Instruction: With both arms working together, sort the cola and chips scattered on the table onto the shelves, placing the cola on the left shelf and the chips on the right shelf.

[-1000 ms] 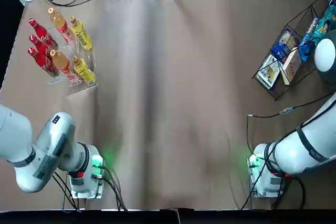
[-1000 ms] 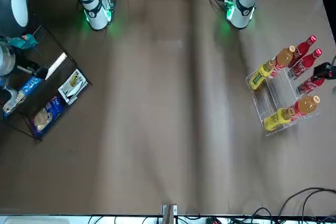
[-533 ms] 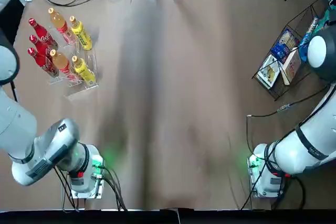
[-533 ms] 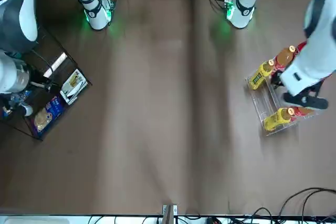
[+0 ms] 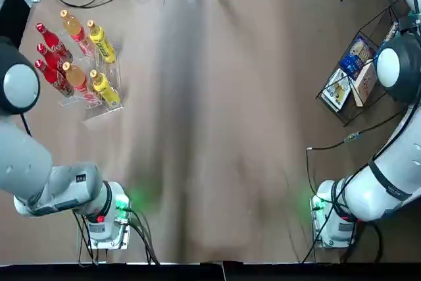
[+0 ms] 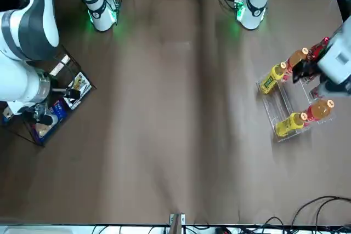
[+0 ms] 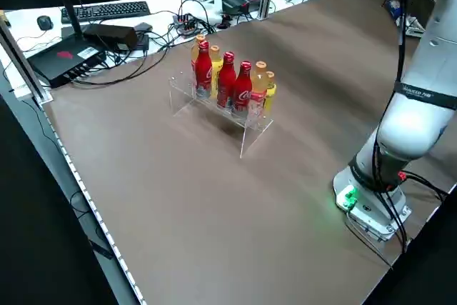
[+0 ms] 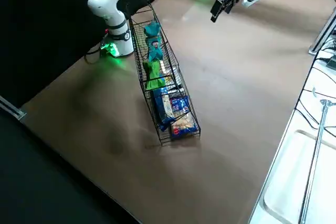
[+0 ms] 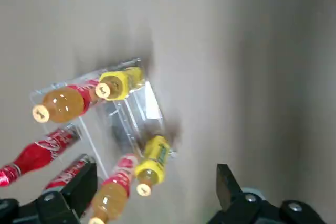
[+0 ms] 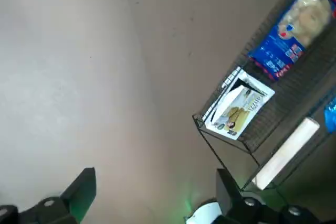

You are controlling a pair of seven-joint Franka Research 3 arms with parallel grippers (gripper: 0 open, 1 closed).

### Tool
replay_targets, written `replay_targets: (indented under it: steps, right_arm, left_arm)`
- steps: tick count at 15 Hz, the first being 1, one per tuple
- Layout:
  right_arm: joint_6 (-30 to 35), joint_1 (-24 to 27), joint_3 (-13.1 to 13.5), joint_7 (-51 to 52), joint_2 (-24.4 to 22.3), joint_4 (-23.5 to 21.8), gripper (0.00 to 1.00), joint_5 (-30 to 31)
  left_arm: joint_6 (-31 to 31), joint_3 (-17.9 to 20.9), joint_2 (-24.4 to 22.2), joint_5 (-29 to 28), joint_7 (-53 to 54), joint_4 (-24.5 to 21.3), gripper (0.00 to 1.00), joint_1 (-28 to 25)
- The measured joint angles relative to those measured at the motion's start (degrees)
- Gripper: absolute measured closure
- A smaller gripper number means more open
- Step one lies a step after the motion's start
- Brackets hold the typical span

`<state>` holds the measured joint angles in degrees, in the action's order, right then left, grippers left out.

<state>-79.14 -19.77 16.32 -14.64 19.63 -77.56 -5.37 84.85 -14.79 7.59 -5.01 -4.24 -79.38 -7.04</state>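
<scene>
Counter (image 5: pixel 210 143) beneath both fingers; wire rack (image 10: pixel 286 95) near right fingers (image 10: pixel 84 190), clear rack (image 9: pixel 102 135) near left fingers (image 9: pixel 227 187), three colas (image 7: pixel 224 85) slotted upright, likely against toppling, chips (image 8: pixel 154 75) penned by wire, both pairs spread, empty.

Three red cola bottles (image 7: pixel 226 82), two orange-filled bottles (image 9: pixel 63 105), two yellow-filled bottles (image 9: pixel 153 161), one green packet (image 8: pixel 153 75), two small teal-blue packets (image 8: pixel 154 50), one clear rack (image 7: pixel 248 128), one black wire rack (image 8: pixel 179 72), two robot arms (image 5: pixel 398 169).
</scene>
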Motion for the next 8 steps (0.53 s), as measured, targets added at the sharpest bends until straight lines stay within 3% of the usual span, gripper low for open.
replay_targets:
  steps: [2,3,5,8]
  right_arm:
    - [-0.08,-0.14,0.01,1.88,0.07,0.01,0.00,-0.03]
    - [-0.14,-0.19,0.00,2.77,0.07,0.07,0.00,-0.06]
    - [-0.19,-0.31,-0.06,7.33,0.07,0.11,0.00,-0.23]
    - [-0.79,-0.35,-0.05,11.41,0.06,0.05,0.00,-4.04]
  left_arm:
    - [-1.99,10.37,-4.06,5.10,1.04,-0.29,0.00,6.96]
    - [-4.00,13.18,-5.83,5.99,1.89,-0.92,0.00,9.01]
    - [-5.15,14.53,-8.69,6.35,2.49,-3.86,0.00,10.46]
    - [-1.21,13.35,-10.75,5.51,2.58,-9.49,0.00,10.73]
